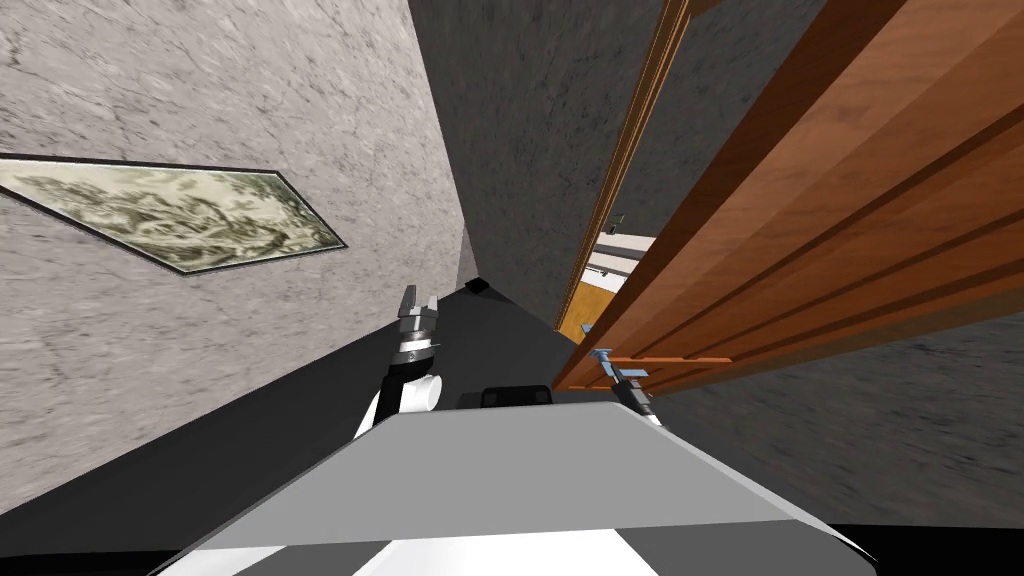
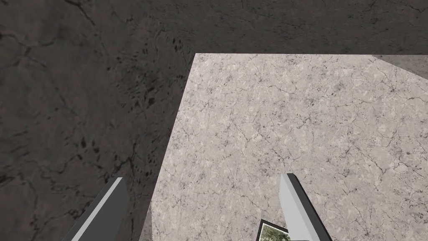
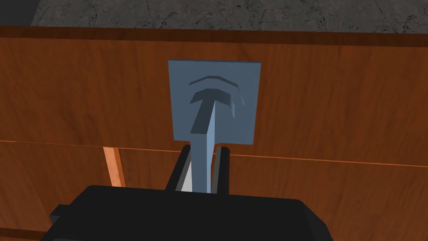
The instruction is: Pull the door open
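Blue-grey handle is skinny and ur right gripper is clamped on it, so tugging the door off-arc prob slips it; left gripper idle, fingers apart.

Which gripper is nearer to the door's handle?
Right. The right gripper is shut on the blue-grey handle of the wooden door; the left gripper hangs open by the wall, away from it.

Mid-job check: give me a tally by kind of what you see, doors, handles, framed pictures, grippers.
door: 1, brown wood
handle: 1, blue-grey
framed picture: 1, on the light wall
grippers: 2, the left gripper open, the right gripper shut on the handle
Total: 5
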